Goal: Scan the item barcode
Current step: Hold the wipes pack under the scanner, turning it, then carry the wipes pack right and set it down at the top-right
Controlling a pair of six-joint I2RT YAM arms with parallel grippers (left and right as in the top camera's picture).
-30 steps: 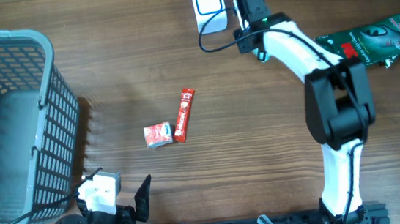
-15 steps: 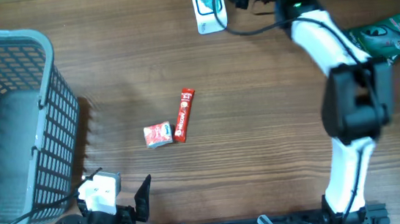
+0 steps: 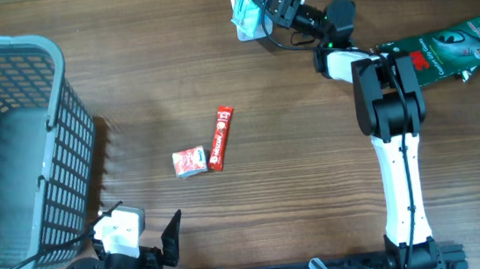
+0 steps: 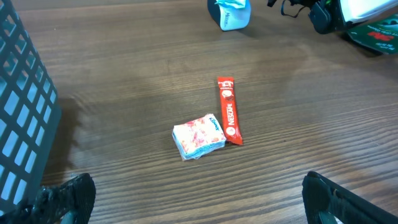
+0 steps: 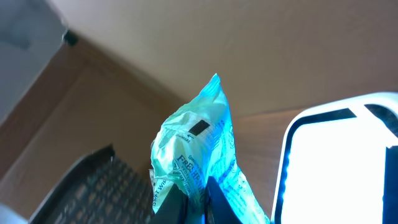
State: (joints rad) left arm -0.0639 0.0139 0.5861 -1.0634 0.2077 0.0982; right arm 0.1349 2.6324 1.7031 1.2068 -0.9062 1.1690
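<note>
Teal packet: pinched at its lower end by the closed right gripper, held up just beside the lit white scanner at the far edge of the table. Left gripper: fingers spread wide, holding nothing.

Right arm, white links, black joints, black right end effector, left arm black with white block
</note>
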